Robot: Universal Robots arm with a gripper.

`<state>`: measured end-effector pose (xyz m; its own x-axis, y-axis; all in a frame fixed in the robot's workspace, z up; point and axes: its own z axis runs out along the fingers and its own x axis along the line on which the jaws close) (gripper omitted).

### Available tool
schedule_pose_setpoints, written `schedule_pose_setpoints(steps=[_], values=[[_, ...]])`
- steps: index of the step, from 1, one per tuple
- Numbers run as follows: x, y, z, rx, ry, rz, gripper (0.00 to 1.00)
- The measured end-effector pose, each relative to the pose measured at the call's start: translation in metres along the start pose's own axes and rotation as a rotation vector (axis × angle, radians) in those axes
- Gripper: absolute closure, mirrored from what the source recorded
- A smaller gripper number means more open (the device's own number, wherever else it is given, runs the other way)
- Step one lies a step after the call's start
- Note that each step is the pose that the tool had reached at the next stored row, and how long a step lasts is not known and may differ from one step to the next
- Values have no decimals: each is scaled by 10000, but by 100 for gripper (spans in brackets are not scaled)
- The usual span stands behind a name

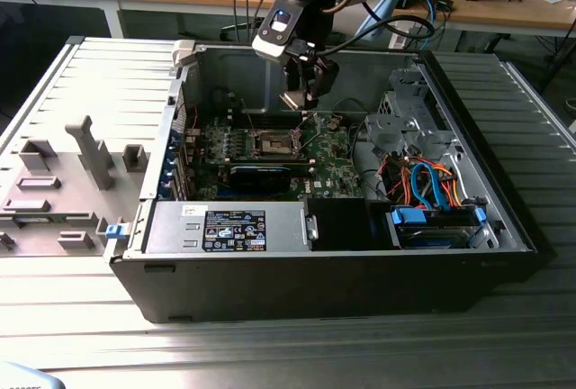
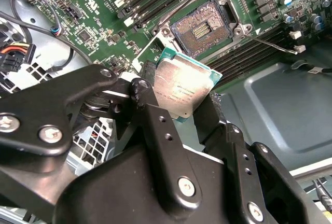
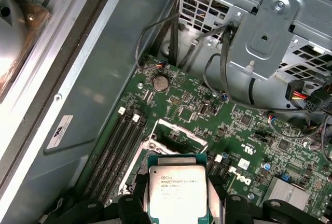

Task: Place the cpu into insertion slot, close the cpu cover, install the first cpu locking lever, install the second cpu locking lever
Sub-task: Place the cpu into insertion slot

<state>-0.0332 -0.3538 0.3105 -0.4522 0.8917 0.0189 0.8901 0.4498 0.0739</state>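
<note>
Open computer case [image 1: 315,285] on ribbed metal table [image 1: 270,353]. Clamped between gripper [image 2: 176,105] jaws: cpu [image 2: 181,86], just above empty insertion slot [image 2: 202,29]. Undone: seating, cpu cover [image 3: 179,129], both locking levers [image 2: 270,43].

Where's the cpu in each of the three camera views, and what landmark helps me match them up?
Exterior view: the cpu is held in the gripper above the green board, inside the open case.
Second wrist view: the cpu is pinched between the black fingers, close to the insertion slot.
First wrist view: the cpu sits between the fingers, printed face showing.
Shared landmark: the insertion slot.
</note>
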Motion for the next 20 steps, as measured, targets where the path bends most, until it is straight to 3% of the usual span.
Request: schedule_pose_setpoints(steps=[12, 15, 20], values=[[0, 0, 0, -4, -14, 191, 46], [0, 0, 2, -10, -37, 500, 46], [0, 0, 2, -13, -48, 650, 46]])
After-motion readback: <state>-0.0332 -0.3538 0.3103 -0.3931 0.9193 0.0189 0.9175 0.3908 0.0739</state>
